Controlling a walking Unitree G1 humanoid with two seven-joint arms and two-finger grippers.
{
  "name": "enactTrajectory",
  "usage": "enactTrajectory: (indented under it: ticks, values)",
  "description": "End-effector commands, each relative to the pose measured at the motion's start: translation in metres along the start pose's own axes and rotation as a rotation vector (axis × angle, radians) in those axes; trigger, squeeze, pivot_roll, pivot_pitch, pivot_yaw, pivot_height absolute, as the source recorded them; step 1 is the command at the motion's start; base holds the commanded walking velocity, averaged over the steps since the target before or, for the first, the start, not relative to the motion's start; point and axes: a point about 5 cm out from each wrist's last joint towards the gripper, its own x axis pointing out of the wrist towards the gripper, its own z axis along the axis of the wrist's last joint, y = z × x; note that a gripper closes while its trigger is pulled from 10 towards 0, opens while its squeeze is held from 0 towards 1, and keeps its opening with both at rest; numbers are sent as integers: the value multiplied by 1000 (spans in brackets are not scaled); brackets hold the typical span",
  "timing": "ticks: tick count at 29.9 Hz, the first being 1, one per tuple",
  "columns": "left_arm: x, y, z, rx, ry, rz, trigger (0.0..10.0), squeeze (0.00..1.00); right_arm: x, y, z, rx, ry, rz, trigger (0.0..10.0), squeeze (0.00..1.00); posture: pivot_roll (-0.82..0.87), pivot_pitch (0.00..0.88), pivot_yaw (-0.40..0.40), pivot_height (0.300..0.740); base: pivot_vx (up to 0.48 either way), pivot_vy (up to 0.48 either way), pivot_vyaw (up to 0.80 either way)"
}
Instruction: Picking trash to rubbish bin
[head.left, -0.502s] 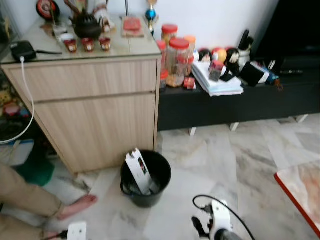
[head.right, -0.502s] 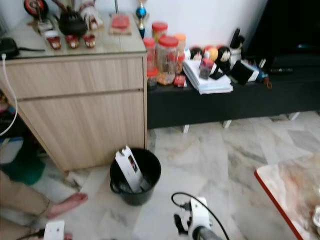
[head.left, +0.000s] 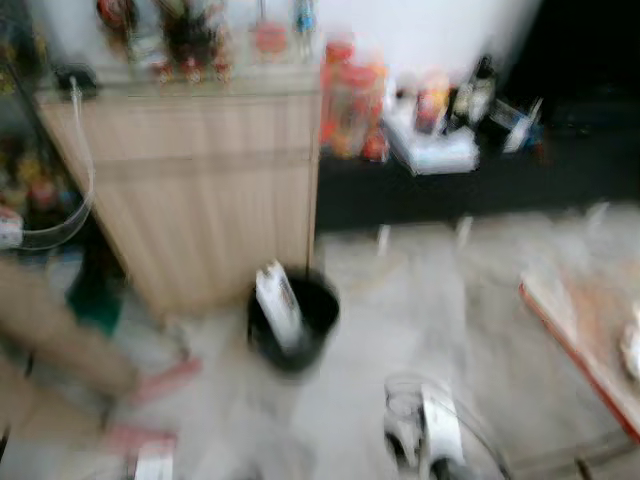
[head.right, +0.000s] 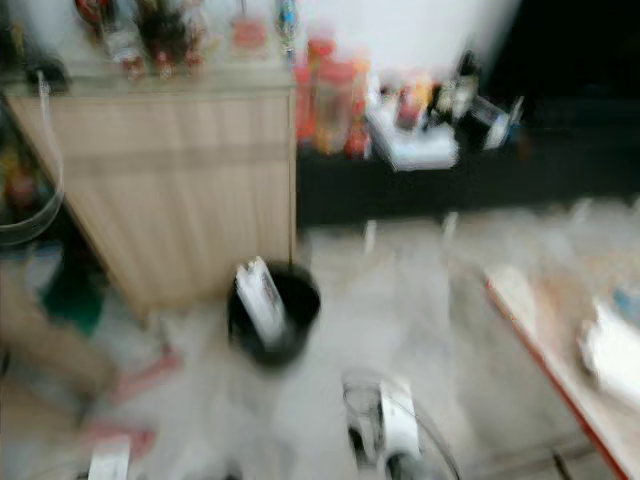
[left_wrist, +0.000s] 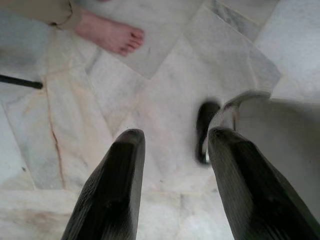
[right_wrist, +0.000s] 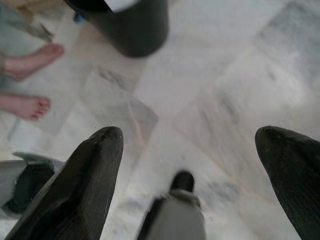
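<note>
A black rubbish bin (head.left: 300, 335) stands on the marble floor in front of a wooden cabinet, blurred in the eye views. A white carton (head.left: 277, 310) sticks up out of it. The bin's side (right_wrist: 132, 27) also appears in the right wrist view. My right gripper (right_wrist: 190, 135) hangs over the bare floor a little way from the bin, fingers spread wide and empty. My left gripper (left_wrist: 176, 137) is open over floor tiles, with nothing between its fingers. My right arm (head.left: 432, 435) shows at the bottom of the eye view.
A person's bare feet (right_wrist: 30, 62) and leg (head.left: 60, 340) are on the floor left of the bin. The wooden cabinet (head.left: 200, 180) and a low black bench (head.left: 460, 195) line the wall. A red-edged table (head.left: 585, 330) juts in at right.
The whole picture has shifted and blurred, so the camera has moved. More of the red-edged table shows at right. The bin and carton stand as before.
</note>
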Motion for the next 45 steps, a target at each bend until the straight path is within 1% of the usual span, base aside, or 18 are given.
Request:
enactTrajectory:
  ticks: [1,19,33,36,39,45]
  values:
    - [1,5,2,8,2,16,10000,0,1,3,3,7,-4,3,10000,0,75,59,-62,740,0,0,0]
    - [0,3,0,18,8,10,10000,0,1,3,3,12,-3,-1,10000,0,71,67,-63,740,0,0,0]
    - [0,2,-1,15,14,9,10000,0,1,4,0,-3,15,5,10000,0,71,67,-63,740,0,0,-782]
    - [0,2,-2,-13,23,11,10000,0,1,4,0,-5,15,6,10000,0,71,67,-63,740,0,0,-781]
    - [0,2,-2,2,24,9,10000,0,2,4,1,-5,14,6,10000,0,71,65,-63,740,0,375,-781]
    - [0,1,-2,1,28,9,10000,0,1,5,0,-7,17,6,10000,0,72,62,-62,740,0,376,-781]
